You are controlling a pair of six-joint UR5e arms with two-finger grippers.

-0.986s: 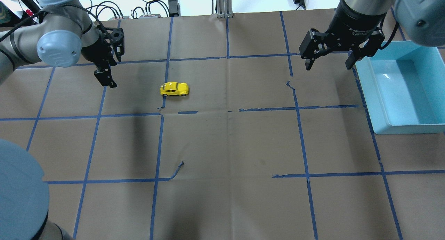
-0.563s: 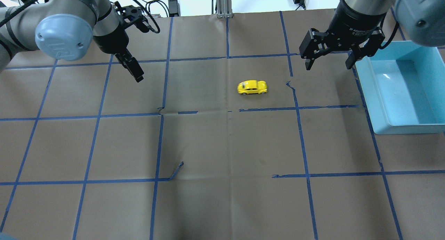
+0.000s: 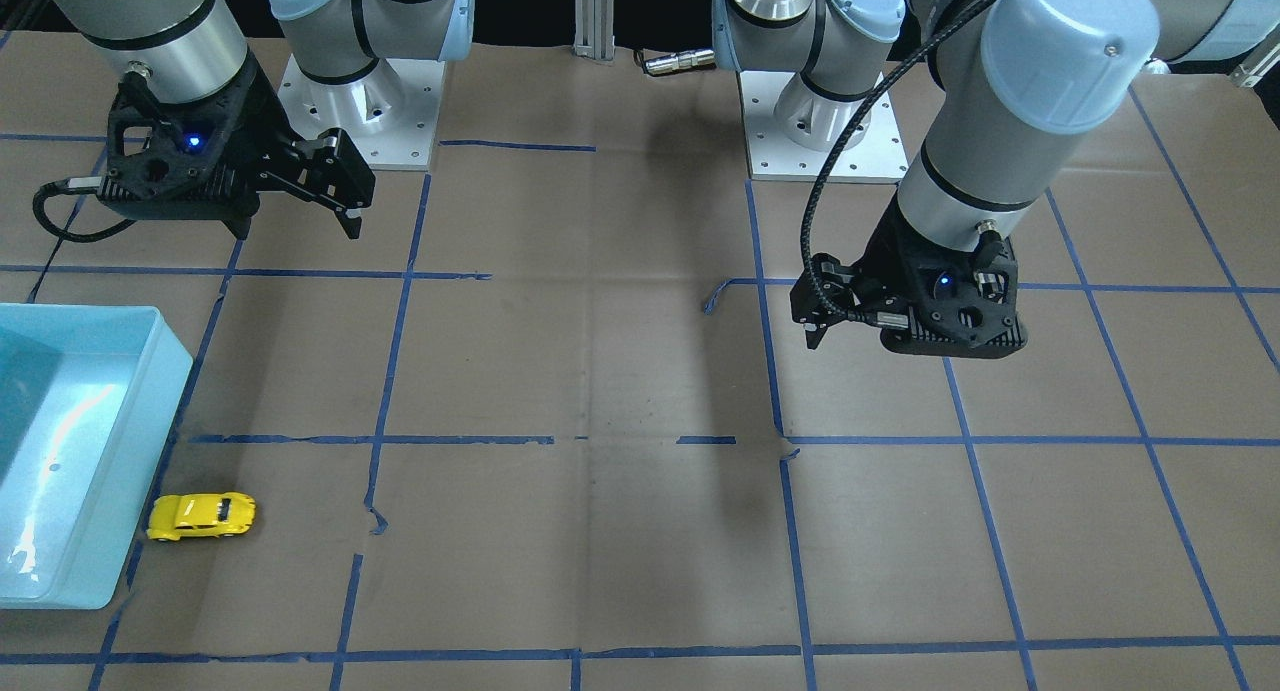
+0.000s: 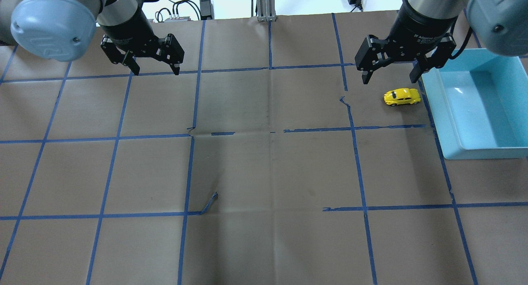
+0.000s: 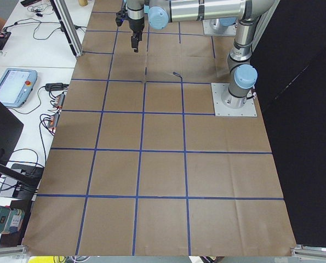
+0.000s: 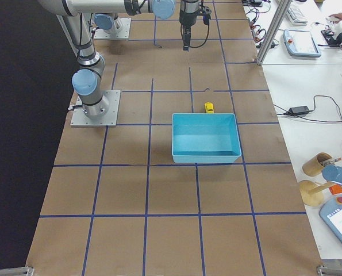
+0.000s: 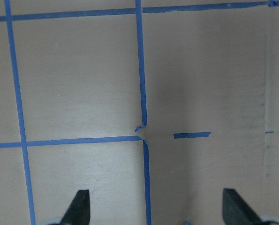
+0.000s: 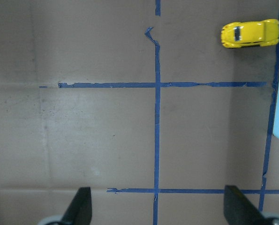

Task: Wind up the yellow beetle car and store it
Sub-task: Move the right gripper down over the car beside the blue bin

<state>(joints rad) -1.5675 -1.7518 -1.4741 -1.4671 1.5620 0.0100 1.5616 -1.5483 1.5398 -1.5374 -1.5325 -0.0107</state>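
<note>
Right gripper (image 4: pixel 388 77) is wide open with nothing in it. It hangs above the table (image 4: pixel 268 173), fingers pointing straight down off a vertical wrist.

The yellow beetle car (image 4: pixel 402 97) sits on its 4 wheels on the brown paper, just beside the long wall of the blue bin (image 4: pixel 436 111), outside it. The car's nose points at that wall. It's so close I honestly can't tell if it's touching. Its length runs across the table, roughly parallel to the tape line (image 4: pixel 354 128) next to it.

From overhead the car looks to be just past the right gripper's fingertips, more under the finger on the bin side than centred between the 2. The right wrist cam has it up in the top right corner, well off from both fingertips, so the gripper isn't lined up over it.

Left gripper (image 4: pixel 156 69) is over on the other side of the table, well apart from the car. It's also spread open, holding nothing and pointing down. Its wrist cam only shows paper and a crossing of blue tape.
</note>
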